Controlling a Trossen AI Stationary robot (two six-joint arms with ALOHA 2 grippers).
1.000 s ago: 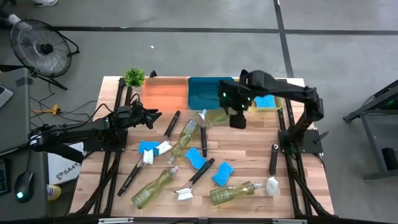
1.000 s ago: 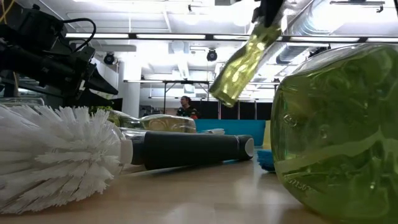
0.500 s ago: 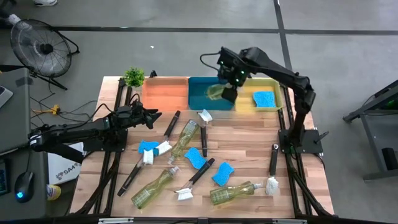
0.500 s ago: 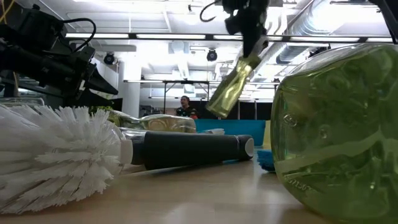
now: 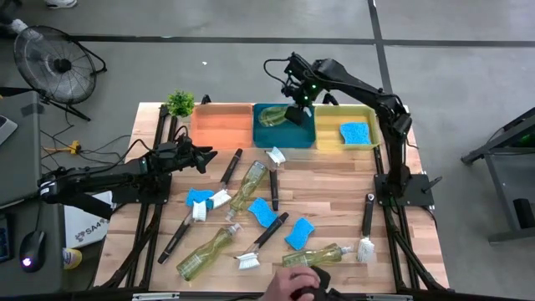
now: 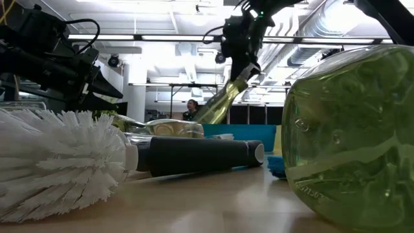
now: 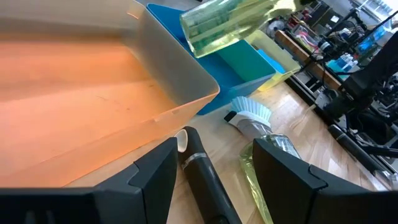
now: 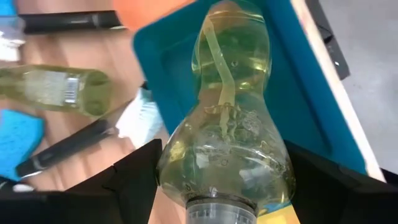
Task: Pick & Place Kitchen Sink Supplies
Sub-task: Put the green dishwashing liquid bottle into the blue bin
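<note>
A bottle of yellow-green liquid is pinched by the right pincer at its neck end and is held tilted over the blue bin at the far edge of the bench. In the right wrist view the bottle is seen between the two dark fingers, with the blue bin beneath it.

An orange bin stands to the left of the blue one, and a yellow bin to its right holds a blue sponge. A small plant stands at the far left corner.

The left pincer is held near the orange bin's near left corner, its fingers spread with nothing between them.

Left on the bench are three bottles, three sponges and several black brushes with white heads, one lying far to the right.

A person's hand is seen at the near edge of the bench.
</note>
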